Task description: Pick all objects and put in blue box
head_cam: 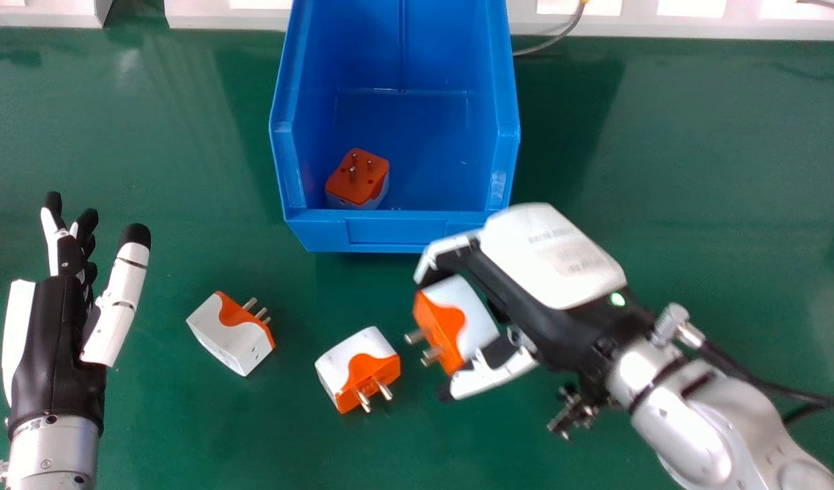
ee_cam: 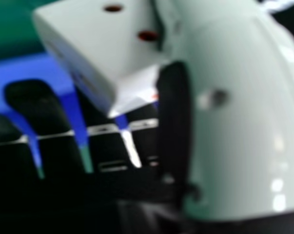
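Your blue plastic box [head_cam: 390, 235]: one orange-white plastic plug adapter [head_cam: 357, 178] in. Right hand [head_cam: 553, 255] fingers curled round second adapter [head_cam: 458, 320], two more adapters [head_cam: 230, 333] [head_cam: 356, 367] to go in front; left hand [head_cam: 56, 327] wide.

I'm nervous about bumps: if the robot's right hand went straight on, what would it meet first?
Probably the blue box, near its front right corner, though the hand might pass above it.

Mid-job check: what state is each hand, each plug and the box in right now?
Box: open-topped, one plug inside.
Boxed plug: prongs up.
Left plug: outside the box, prongs toward far right.
Middle plug: outside the box, prongs toward near right.
Held plug: gripped, prongs leftward.
Right hand: curled round held plug.
Left hand: open.
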Controlling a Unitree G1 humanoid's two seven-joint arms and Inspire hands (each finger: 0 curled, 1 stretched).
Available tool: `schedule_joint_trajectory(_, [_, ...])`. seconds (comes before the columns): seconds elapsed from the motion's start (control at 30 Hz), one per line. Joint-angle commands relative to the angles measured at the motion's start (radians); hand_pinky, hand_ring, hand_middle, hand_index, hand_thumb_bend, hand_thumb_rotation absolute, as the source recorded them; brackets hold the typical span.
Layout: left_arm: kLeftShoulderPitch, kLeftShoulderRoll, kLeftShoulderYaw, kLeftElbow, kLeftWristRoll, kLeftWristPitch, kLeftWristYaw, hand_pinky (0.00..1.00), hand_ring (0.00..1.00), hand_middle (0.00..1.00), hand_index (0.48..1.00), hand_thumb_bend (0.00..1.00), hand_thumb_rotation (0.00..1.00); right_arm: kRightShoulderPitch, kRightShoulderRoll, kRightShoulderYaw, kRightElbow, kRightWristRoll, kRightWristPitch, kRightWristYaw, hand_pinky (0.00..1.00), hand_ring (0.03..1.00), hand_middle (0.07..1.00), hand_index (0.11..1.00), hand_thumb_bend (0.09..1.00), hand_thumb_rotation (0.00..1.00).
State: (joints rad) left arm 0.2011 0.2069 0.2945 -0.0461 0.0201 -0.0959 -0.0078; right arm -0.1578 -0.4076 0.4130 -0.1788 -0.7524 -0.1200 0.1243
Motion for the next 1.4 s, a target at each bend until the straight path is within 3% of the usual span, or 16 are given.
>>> schedule_joint_trajectory(0.0, [-0.016, 0.002, 0.002, -0.004, -0.002, -0.010, 0.011, 0.97, 0.98, 0.98, 0.949, 0.45, 0.76, -0.085, 0.037, -0.023, -0.012, -0.008, -0.007, -0.030, 0.09, 0.140, 0.216, 0.470, 0.484, 0.15])
schedule_joint_trajectory(0.13, [-0.018, 0.003, 0.002, 0.001, -0.004, -0.006, 0.011, 0.99, 0.99, 0.98, 0.949, 0.45, 0.77, -0.226, 0.092, -0.023, 0.108, -0.028, -0.017, -0.078, 0.06, 0.116, 0.182, 0.469, 0.485, 0.15])
schedule_joint_trajectory(0.27, [-0.021, 0.002, 0.004, 0.016, -0.018, -0.028, 0.006, 0.98, 0.99, 0.99, 0.950, 0.44, 0.76, -0.360, 0.137, -0.022, 0.243, -0.023, -0.013, -0.099, 0.08, 0.131, 0.201, 0.470, 0.484, 0.15])
schedule_joint_trajectory(0.4, [-0.015, 0.008, 0.000, 0.017, -0.009, -0.038, 0.010, 0.99, 0.99, 0.99, 0.951, 0.45, 0.79, -0.499, 0.183, -0.017, 0.423, -0.036, -0.010, -0.150, 0.09, 0.147, 0.215, 0.470, 0.484, 0.14])
schedule_joint_trajectory(0.47, [-0.013, 0.009, 0.001, 0.016, -0.014, -0.039, 0.005, 0.99, 0.99, 0.99, 0.955, 0.44, 0.79, -0.568, 0.209, -0.008, 0.520, -0.054, 0.017, -0.171, 0.12, 0.181, 0.252, 0.471, 0.484, 0.14])
schedule_joint_trajectory(0.57, [-0.010, 0.014, -0.003, 0.012, -0.004, -0.039, 0.006, 0.97, 0.99, 0.99, 0.958, 0.42, 0.80, -0.639, 0.234, 0.007, 0.624, -0.075, 0.048, -0.203, 0.15, 0.229, 0.307, 0.475, 0.487, 0.14])
schedule_joint_trajectory(0.67, [-0.009, 0.012, -0.002, 0.016, -0.009, -0.048, 0.005, 0.96, 0.99, 0.99, 0.956, 0.44, 0.80, -0.729, 0.270, 0.026, 0.767, -0.087, 0.081, -0.229, 0.18, 0.270, 0.352, 0.480, 0.487, 0.14])
schedule_joint_trajectory(0.77, [-0.006, 0.006, -0.001, 0.012, -0.025, -0.053, -0.003, 0.98, 0.99, 0.99, 0.961, 0.44, 0.78, -0.807, 0.306, 0.046, 0.909, -0.090, 0.105, -0.258, 0.20, 0.299, 0.384, 0.485, 0.487, 0.14])
schedule_joint_trajectory(0.93, [-0.003, -0.001, 0.001, 0.003, -0.036, -0.043, -0.006, 0.98, 0.99, 0.99, 0.956, 0.44, 0.77, -0.914, 0.369, 0.074, 1.128, -0.073, 0.133, -0.282, 0.27, 0.396, 0.466, 0.488, 0.486, 0.14])
schedule_joint_trajectory(1.07, [0.003, 0.001, -0.003, -0.008, -0.018, -0.034, 0.002, 0.97, 0.99, 0.99, 0.957, 0.45, 0.78, -0.957, 0.414, 0.081, 1.253, -0.059, 0.141, -0.333, 0.32, 0.455, 0.524, 0.490, 0.487, 0.14])
schedule_joint_trajectory(1.1, [0.006, 0.002, -0.005, -0.010, -0.010, -0.038, 0.004, 0.98, 0.99, 0.99, 0.958, 0.46, 0.79, -0.970, 0.422, 0.093, 1.278, -0.067, 0.156, -0.326, 0.26, 0.377, 0.472, 0.510, 0.497, 0.07])
schedule_joint_trajectory(1.13, [0.009, 0.003, -0.008, -0.015, -0.002, -0.034, 0.008, 0.98, 0.99, 0.99, 0.958, 0.46, 0.80, -0.978, 0.430, 0.094, 1.297, -0.064, 0.164, -0.321, 0.26, 0.383, 0.472, 0.511, 0.499, 0.06])
schedule_joint_trajectory(1.23, [0.011, -0.005, -0.008, -0.018, -0.008, -0.038, 0.008, 0.99, 0.99, 0.99, 0.960, 0.47, 0.80, -0.985, 0.447, 0.096, 1.340, -0.048, 0.156, -0.335, 0.21, 0.306, 0.445, 0.517, 0.507, 0.01])
schedule_joint_trajectory(1.27, [0.011, -0.008, -0.009, -0.017, -0.011, -0.041, 0.009, 0.99, 0.99, 0.99, 0.957, 0.46, 0.79, -0.986, 0.450, 0.098, 1.350, -0.044, 0.153, -0.342, 0.25, 0.371, 0.458, 0.510, 0.510, 0.01])
schedule_joint_trajectory(1.33, [0.013, -0.006, -0.013, -0.019, 0.002, -0.044, 0.014, 0.98, 0.99, 0.99, 0.955, 0.46, 0.79, -0.987, 0.449, 0.119, 1.360, -0.056, 0.149, -0.359, 0.34, 0.479, 0.484, 0.497, 0.514, 0.00])
schedule_joint_trajectory(1.37, [0.014, -0.005, -0.014, -0.021, 0.006, -0.041, 0.016, 0.97, 0.98, 0.99, 0.956, 0.45, 0.80, -0.988, 0.446, 0.134, 1.362, -0.065, 0.146, -0.359, 0.37, 0.503, 0.534, 0.497, 0.509, 0.06])
